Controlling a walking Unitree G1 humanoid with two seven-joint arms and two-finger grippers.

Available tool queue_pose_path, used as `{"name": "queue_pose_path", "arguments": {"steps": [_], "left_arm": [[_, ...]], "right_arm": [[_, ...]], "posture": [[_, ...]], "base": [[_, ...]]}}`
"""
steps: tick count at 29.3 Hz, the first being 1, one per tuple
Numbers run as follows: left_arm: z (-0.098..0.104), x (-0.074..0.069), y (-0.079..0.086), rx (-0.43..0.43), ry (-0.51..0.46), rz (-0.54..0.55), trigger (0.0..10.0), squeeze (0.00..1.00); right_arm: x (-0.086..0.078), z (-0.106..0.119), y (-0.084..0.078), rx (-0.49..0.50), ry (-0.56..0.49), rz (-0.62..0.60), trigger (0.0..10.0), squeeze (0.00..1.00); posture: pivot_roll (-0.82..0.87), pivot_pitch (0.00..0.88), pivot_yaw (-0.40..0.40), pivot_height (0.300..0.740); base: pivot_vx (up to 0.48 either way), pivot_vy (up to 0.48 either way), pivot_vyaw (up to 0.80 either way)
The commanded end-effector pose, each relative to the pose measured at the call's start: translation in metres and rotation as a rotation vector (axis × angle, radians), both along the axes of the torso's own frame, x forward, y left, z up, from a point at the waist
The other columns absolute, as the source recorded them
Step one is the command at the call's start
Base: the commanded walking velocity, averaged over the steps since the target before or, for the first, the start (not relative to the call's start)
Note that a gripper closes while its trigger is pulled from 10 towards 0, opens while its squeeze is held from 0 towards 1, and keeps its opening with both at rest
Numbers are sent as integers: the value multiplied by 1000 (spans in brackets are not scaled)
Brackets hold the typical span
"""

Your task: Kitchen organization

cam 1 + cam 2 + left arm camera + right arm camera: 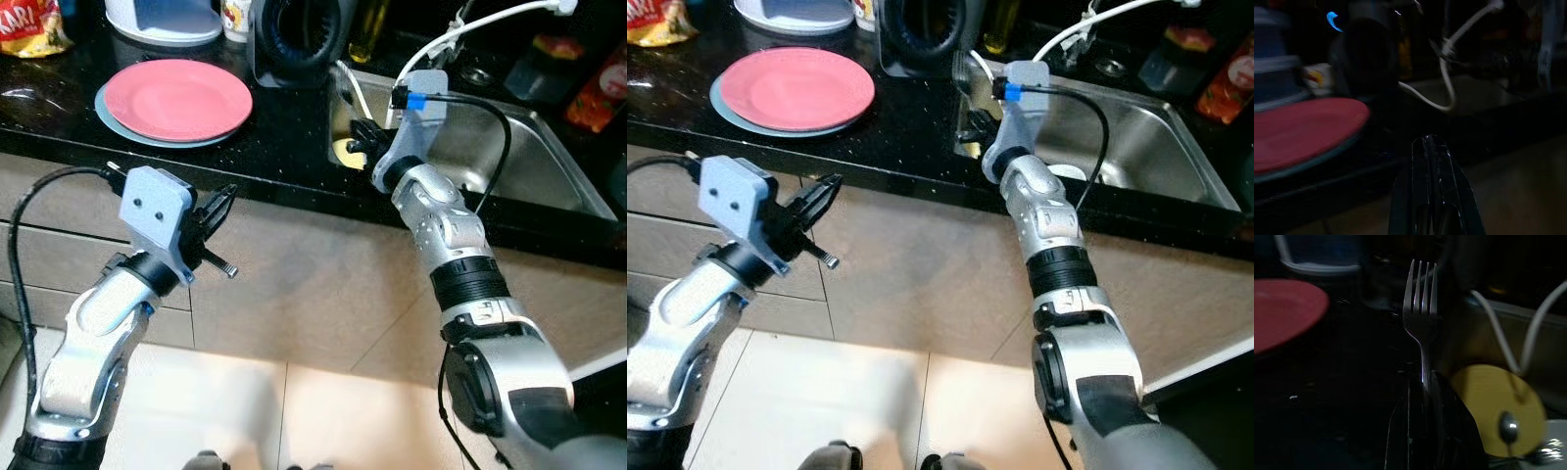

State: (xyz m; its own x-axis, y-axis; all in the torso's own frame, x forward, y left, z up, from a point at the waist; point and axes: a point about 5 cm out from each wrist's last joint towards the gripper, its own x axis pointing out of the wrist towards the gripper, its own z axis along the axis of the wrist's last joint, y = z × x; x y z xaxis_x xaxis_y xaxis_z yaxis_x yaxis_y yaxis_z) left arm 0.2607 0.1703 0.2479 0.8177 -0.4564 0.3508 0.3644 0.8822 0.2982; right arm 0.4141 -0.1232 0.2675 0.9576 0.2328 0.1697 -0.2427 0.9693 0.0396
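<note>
My right gripper (359, 138) hovers at the left rim of the steel sink (549, 171), shut on a silver fork (1421, 298) whose tines point up and away from the fingers. Just right of the fork, a yellow plate (1498, 406) lies in the sink with a spoon (1508, 424) on it. A pink plate (176, 98) rests on a pale blue plate (106, 113) on the black counter (284, 147). My left gripper (225, 199) is shut and empty, held in front of the counter edge below the plates.
A black appliance (299, 39) and a white appliance (162, 18) stand at the back of the counter. A white hose (441, 39) curves over the sink. A snack bag (29, 24) lies far left, a red packet (600, 93) far right. Cabinet fronts (294, 294) lie below.
</note>
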Motion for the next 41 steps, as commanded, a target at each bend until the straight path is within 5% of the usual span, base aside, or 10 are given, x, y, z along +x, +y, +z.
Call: {"name": "queue_pose_path", "arguments": {"steps": [1,22,41], "left_arm": [[8,-4,1,-3,-19,0,10000,0],[7,0,-12,-15,20,-39,10000,0],[10,2,-13,-19,7,-43,10000,0]], "right_arm": [[2,5,-11,-2,-19,-45,10000,0],[4,-9,-28,87,3,-88,10000,0],[0,-29,-23,90,30,-69,10000,0]], "posture": [[246,136,-175,740],[232,117,-154,740],[241,91,-155,740]], "base": [[0,0,0],[0,0,-445],[462,0,0]]}}
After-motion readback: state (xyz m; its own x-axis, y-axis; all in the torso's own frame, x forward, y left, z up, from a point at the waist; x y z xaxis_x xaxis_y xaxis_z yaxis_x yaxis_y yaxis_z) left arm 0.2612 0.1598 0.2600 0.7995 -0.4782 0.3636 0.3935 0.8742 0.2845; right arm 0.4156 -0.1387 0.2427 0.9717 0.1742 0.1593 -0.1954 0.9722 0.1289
